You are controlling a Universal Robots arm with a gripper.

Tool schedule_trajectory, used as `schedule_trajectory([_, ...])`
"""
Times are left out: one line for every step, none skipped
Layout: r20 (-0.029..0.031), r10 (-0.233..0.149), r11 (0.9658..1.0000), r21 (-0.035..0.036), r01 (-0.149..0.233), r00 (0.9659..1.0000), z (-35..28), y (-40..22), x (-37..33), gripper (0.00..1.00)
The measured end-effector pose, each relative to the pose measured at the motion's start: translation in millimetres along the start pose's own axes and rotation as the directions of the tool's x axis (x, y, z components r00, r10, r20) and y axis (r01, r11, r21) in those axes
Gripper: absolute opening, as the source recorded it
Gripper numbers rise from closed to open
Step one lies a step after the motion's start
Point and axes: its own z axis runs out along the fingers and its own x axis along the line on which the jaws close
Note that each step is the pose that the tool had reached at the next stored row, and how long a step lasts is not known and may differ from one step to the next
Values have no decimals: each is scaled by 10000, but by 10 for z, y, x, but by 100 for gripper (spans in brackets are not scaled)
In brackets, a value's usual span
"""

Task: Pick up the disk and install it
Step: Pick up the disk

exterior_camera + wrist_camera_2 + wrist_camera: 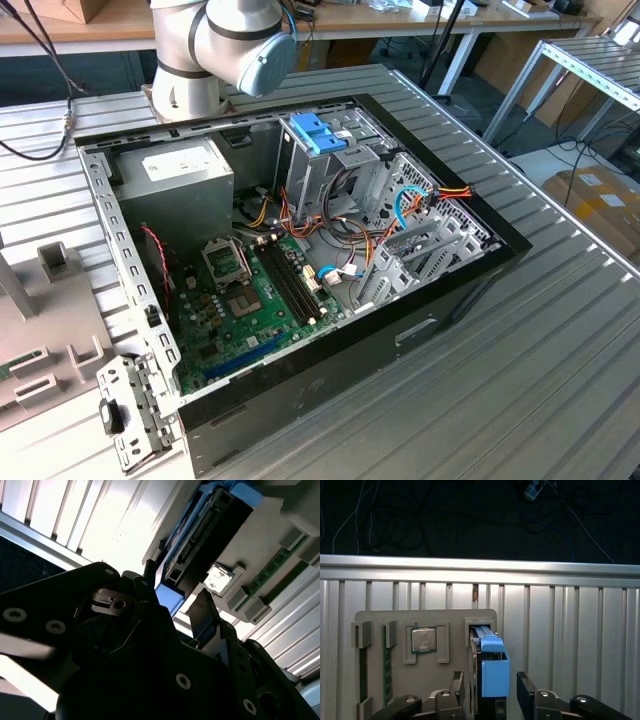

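Hovering gripper [491, 676]: jaws wide apart, holding nothing, with one dark finger [526, 692] on each side of the disk in the first wrist view.
Disk [487, 656]: stands on edge in a slot of the grey fixture plate [380, 617], directly between the fingers; the second wrist view shows its connector edge [215, 530].
Blue carrier [495, 677]: clipped around the disk. A thin gap shows between it and the finger on its side. The other finger is just beside the disk's dark face, and I cannot tell whether it touches.
Fixture neighbours: a processor chip [423, 640] sits in the pocket next to the disk's slot, and a green memory stick [385, 670] sits one slot further on.
Bench [570, 630]: ribbed metal, carrying the fixture plate.
Computer case [100, 200]: open, at the centre of the exterior view.
Inside the case: the grey power supply [185, 170] is at 11 o'clock, the blue bay latch [318, 132] at 12 o'clock, and the motherboard [250, 300] is on the floor.
Arm [220, 45]: its joint rises beyond the case at 12 o'clock.
Fixture in the exterior view: at 9 o'clock from the case, at that view's left edge.
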Motion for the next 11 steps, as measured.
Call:
schedule_trajectory([0, 0, 10000, 0, 0, 10000, 4, 0, 0, 54])
schedule_trajectory([0, 0, 10000, 0, 0, 10000, 6, 0, 0, 54])
schedule_trajectory([0, 1, 10000, 0, -1, 10000, 9, 0, 0, 54])
schedule_trajectory([0, 0, 10000, 0, 0, 10000, 12, 0, 1, 54])
schedule_trajectory([0, 1, 10000, 0, -1, 10000, 16, 0, 0, 54])
schedule_trajectory([1, 2, 10000, 0, -2, 10000, 19, 0, 1, 54])
schedule_trajectory([1, 1, 10000, 1, -1, 10000, 24, -1, 1, 54])
schedule_trajectory([1, 2, 10000, 0, -2, 10000, 28, 0, 1, 54])
schedule_trajectory([1, 2, 10000, 0, -2, 10000, 31, -1, 1, 54])
schedule_trajectory([1, 2, 10000, 0, -2, 10000, 34, -1, 1, 54])
schedule_trajectory([1, 3, 10000, 0, -3, 10000, 37, -1, 1, 54])
